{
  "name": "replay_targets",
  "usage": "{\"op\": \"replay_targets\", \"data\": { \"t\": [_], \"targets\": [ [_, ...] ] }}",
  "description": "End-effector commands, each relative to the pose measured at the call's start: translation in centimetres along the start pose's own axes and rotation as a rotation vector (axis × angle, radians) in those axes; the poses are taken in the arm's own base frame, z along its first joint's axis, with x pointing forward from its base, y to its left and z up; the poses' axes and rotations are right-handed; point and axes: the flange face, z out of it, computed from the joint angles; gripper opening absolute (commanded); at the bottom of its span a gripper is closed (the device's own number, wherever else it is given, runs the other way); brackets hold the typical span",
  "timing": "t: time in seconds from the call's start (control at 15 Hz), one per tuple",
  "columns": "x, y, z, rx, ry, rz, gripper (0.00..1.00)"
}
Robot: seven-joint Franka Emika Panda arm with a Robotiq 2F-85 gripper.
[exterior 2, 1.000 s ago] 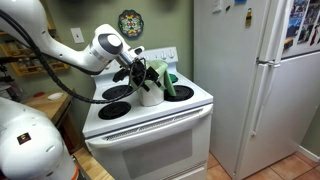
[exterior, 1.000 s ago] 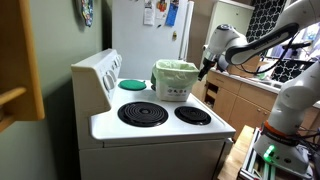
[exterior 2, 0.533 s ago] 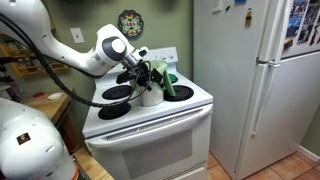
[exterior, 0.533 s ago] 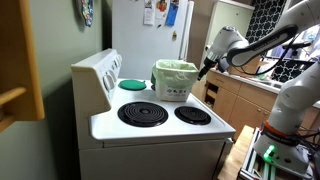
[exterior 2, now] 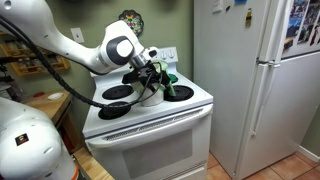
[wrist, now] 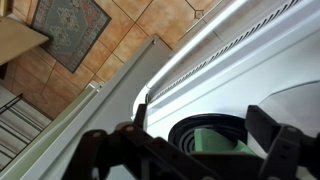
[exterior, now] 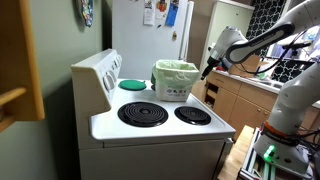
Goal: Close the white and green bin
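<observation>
Jaws are hanging wide open, gripping nothing, just beside the white and green bin (exterior: 174, 80), which is sitting uncovered at the back of the stove (exterior: 160, 128) top.

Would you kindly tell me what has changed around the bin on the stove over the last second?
The arm drifted slightly to the right in the second exterior view, carrying the tool along beside the white and green bin. Nothing was taken hold of or let go; the tool remains open and empty. The bin, still open, the green disc and the stove stayed where they were.
</observation>
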Motion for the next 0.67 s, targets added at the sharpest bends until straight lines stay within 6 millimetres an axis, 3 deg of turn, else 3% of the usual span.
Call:
{"op": "replay_targets", "data": {
  "t": [0.0,0.4,0.47,0.6],
  "targets": [
    [0.1,1.7,0.9,0.036,0.081,-0.043,1.0],
    [1.3,3.4,2.7,0.122,0.192,-0.012,1.0],
    [0.8,3.3,1.8,0.085,0.179,-0.022,1.0],
    [1.0,3.3,2.4,0.106,0.181,-0.014,1.0]
  ]
}}
